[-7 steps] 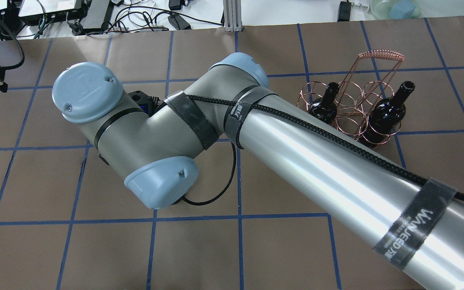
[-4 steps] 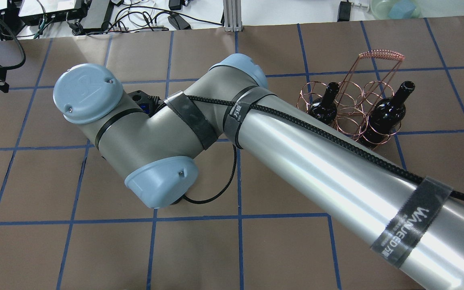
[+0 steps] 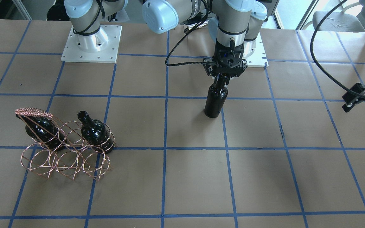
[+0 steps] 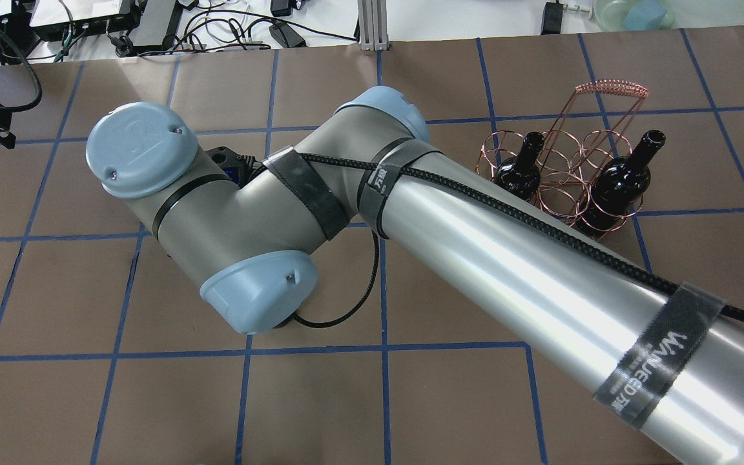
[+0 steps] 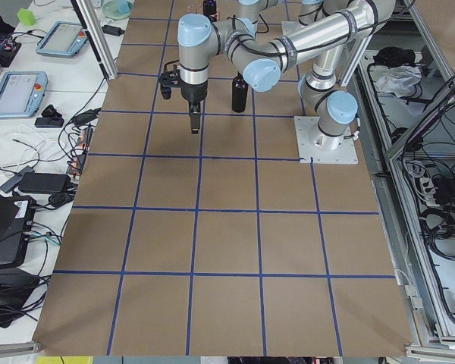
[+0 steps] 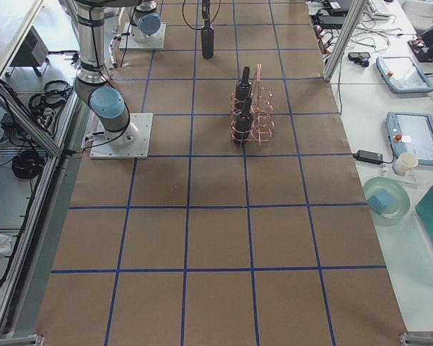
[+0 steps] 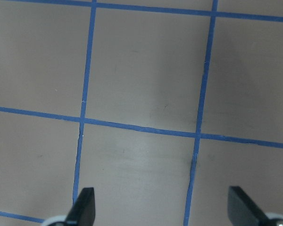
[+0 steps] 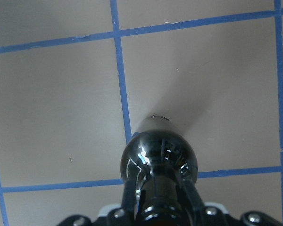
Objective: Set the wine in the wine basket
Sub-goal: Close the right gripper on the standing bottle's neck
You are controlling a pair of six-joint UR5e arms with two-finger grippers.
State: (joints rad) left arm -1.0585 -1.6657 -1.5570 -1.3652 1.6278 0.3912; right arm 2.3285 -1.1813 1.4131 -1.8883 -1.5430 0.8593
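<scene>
My right gripper (image 3: 222, 79) is closing on the neck of a near-black wine bottle (image 3: 215, 102), which stands upright near the table's middle. Its base touches the table. The right wrist view looks down on its shoulders (image 8: 158, 155). The rose-copper wire wine basket (image 3: 65, 153) stands far off on my right side, with two alike bottles (image 3: 41, 130) (image 3: 94, 132) in the end cells of its row nearer my base. In the overhead view the basket (image 4: 562, 174) shows, but my right arm hides the bottle between its fingers. My left gripper (image 3: 360, 96) is open and empty.
The table is brown paper with a grid of blue tape. Both arm base plates (image 3: 90, 44) sit at the robot's edge. Cables and tablets lie on the white benches beyond the table (image 4: 152, 26). The left wrist view shows only bare paper between its fingers (image 7: 85, 205).
Almost nothing. My right arm's elbow has shifted by a few pixels in the overhead view. The basket and its two bottles have not moved.
</scene>
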